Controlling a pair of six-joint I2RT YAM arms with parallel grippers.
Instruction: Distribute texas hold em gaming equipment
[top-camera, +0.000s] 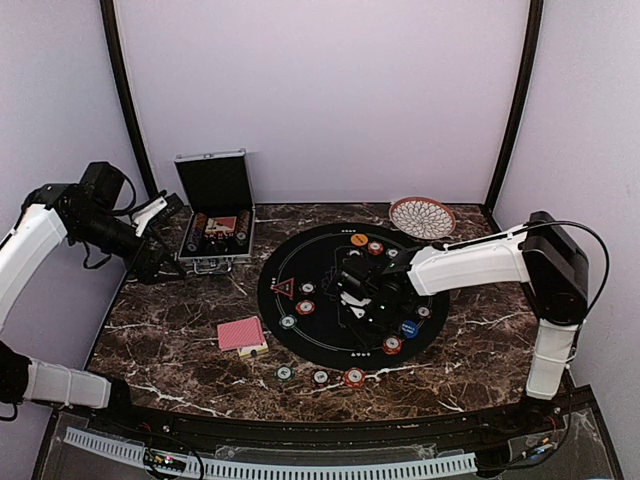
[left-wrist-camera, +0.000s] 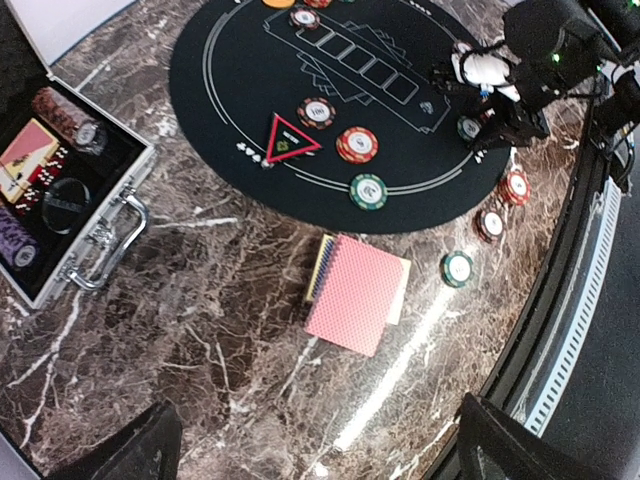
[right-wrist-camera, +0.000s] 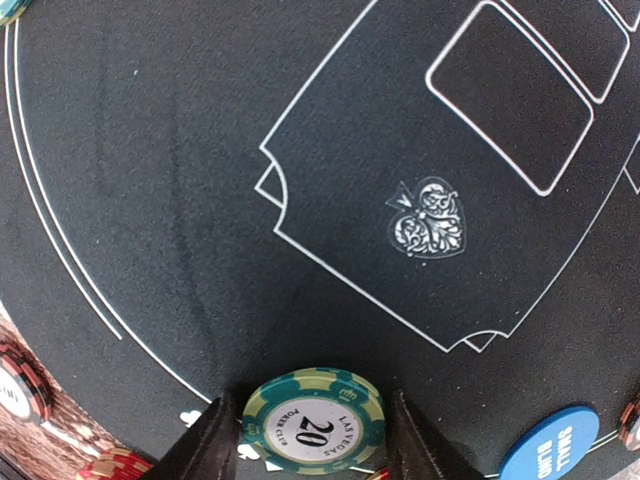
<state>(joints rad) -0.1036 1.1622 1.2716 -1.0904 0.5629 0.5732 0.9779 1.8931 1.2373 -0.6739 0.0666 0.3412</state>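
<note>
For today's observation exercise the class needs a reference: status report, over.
Left end effector open, empty. Right end effector straddling green chip on mat, grip unclear. Blue chip close alongside.

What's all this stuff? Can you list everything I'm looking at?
Table: one, brown marble.
Mat: one, black, round, mid-table.
Chips: roughly a dozen loose, mixed colours, on mat and near table edge.
Card deck: one, red-backed, left of the mat.
Triangle marker: one, red-edged, on the mat.
Case: one, silver, open, far left.
Dish: one, woven, far right.
Left end effector: one, open, beside the case.
Right end effector: one, black, straddling a green chip.
</note>
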